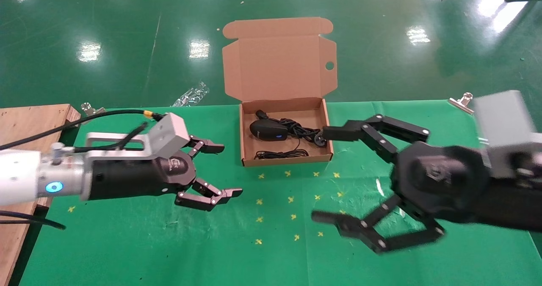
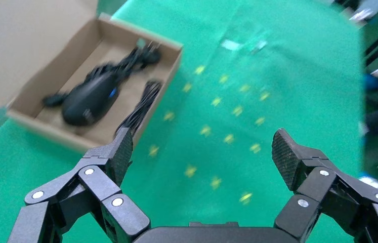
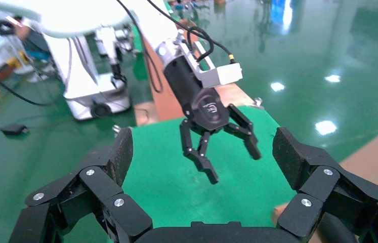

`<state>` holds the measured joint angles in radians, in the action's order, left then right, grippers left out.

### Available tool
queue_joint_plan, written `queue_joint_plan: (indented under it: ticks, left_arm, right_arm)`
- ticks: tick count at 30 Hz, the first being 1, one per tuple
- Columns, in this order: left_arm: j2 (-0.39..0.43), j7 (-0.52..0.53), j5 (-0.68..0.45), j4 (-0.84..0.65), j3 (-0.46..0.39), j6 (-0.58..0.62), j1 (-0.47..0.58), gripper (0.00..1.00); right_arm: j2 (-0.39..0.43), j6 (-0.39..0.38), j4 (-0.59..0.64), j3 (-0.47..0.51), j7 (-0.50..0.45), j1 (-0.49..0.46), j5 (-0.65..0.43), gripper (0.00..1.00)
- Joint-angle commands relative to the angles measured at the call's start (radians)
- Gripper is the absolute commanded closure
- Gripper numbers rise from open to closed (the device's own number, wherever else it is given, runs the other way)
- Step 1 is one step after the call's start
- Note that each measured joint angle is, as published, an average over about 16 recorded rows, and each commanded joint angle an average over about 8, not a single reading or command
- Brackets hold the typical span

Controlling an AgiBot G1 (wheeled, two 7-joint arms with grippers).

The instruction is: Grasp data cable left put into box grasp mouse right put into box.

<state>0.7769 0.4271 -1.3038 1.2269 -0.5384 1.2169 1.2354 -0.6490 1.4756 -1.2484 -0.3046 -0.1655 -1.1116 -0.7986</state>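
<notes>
Both the mouse (image 1: 268,130) and the data cable (image 1: 281,153) lie inside the box (image 1: 286,160) at the desk's (image 1: 127,243) far edge. The left hand (image 1: 214,169) and right hand (image 1: 326,176) hover spread wide and empty, flanking it. The glossy black mouse lies crosswise; the cable's plug apparently sits near the right wall.
</notes>
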Motion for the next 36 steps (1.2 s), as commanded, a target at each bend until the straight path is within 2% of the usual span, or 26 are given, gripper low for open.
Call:
queue_joint_plan:
  ticks: [1, 16, 21, 26, 36]
  left_arm:
    - [-0.016, -0.023, 0.055, 0.006, 0.025, 0.027, -0.016, 0.00]
    - [-0.137, -0.198, 0.473, 0.047, 0.214, 0.230, -0.133, 0.00]
    - [-0.167, -0.239, 0.581, 0.058, 0.262, 0.281, -0.162, 0.00]
    - [-0.181, -0.253, 0.631, 0.063, 0.283, 0.303, -0.175, 0.00]
    - [-0.173, -0.244, 0.599, 0.060, 0.269, 0.290, -0.168, 0.00]
  right_arm:
    - [0.023, 0.012, -0.021, 0.015, -0.013, 0.022, 0.041, 0.00]
    - [0.038, 0.020, -0.035, 0.024, -0.021, 0.036, 0.069, 0.00]
    - [0.039, 0.021, -0.036, 0.024, -0.021, 0.038, 0.072, 0.00]
    - [0.041, 0.022, -0.037, 0.025, -0.021, 0.040, 0.075, 0.00]
    - [0.040, 0.021, -0.036, 0.025, -0.021, 0.038, 0.072, 0.00]
